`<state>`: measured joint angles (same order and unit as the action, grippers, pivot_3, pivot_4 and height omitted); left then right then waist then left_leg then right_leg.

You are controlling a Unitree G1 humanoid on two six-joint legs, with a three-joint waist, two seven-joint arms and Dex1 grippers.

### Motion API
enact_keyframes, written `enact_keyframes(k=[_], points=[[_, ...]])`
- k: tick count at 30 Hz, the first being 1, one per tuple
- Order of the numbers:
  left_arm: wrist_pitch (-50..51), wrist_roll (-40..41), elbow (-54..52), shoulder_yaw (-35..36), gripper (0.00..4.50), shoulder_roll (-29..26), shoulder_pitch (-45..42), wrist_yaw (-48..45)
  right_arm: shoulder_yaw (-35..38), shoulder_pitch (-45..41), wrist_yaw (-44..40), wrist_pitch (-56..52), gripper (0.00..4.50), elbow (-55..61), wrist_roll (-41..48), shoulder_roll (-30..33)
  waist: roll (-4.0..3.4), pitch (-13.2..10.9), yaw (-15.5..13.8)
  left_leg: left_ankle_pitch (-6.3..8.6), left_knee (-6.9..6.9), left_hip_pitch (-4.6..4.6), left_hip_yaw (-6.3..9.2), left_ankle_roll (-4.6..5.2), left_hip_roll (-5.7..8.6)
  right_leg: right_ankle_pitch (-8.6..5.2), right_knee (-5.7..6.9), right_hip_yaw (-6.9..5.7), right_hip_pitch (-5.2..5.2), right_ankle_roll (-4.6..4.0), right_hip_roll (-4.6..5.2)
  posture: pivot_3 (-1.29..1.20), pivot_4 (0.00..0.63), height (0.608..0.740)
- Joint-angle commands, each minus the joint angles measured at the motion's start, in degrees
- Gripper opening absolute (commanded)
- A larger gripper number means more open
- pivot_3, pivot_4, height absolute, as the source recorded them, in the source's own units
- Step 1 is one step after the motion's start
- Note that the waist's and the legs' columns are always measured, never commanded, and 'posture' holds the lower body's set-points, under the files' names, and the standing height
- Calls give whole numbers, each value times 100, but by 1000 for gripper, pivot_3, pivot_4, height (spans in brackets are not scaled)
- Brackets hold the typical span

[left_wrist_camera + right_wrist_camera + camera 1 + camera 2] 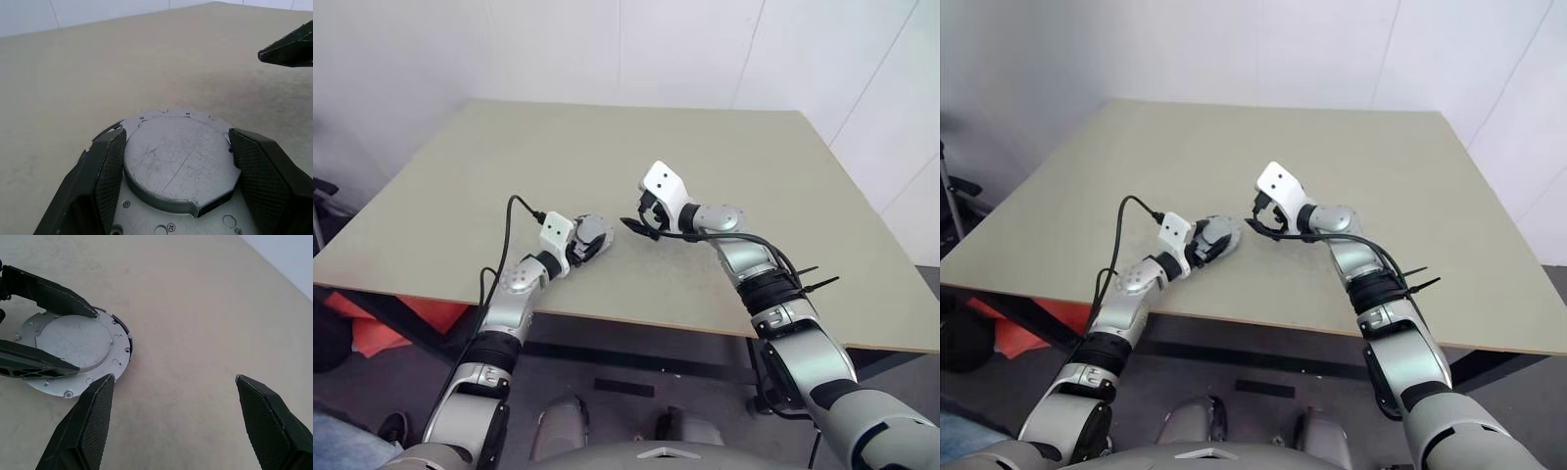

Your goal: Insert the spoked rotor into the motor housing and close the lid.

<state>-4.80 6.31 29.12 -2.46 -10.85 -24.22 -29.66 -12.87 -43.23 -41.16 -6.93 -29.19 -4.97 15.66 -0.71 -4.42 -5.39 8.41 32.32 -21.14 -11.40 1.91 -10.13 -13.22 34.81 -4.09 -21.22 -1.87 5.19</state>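
A: L gripper (pixel 590 238) mid-frame in head view, fingers (pixel 105 171) closed partway on both sides of the lid (pixel 178 161), gripping its raised centre.
B: Lid pos?
A: Flat on the table (pixel 724 166), silvery disc w/ screw holes round the flange, a black edge showing beneath it.
B: R side?
A: R gripper (pixel 641 223) just right of it, jaws spread wide, nothing in them, off the lid.

Two silver-grey metal arms (pixel 759 269) with black joint bands. White angular wrist camera housing (pixel 668 186), two dark dots, behind each claw. Black cable (pixel 514 220) looping back from left housing; black cables and zip ties behind right. Black textured wedge fingers (pixel 88 428).
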Motion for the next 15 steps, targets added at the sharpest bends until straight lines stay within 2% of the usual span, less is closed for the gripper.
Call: enact_keyframes(k=[1,12,15], points=[[-127,-166,292,136,3064,-31,-11,390,-75,-86,7,186,4500,-12,-103,43,0,0,3,0,0,1,2,0,0,0,-2,-1,-3,0,0,0,0,740],[-154,143,490,459,3064,195,-16,937,-81,-47,-50,206,4500,17,-102,40,4,-3,74,1,2,10,38,-1,-6,-1,-44,-47,-43,3,2,0,0,740],[-23,314,447,590,3064,248,1,919,-90,-27,-56,204,4500,22,-113,46,-3,-6,148,5,-3,13,85,-8,-6,-1,-101,-92,-34,3,-1,0,0,740]])
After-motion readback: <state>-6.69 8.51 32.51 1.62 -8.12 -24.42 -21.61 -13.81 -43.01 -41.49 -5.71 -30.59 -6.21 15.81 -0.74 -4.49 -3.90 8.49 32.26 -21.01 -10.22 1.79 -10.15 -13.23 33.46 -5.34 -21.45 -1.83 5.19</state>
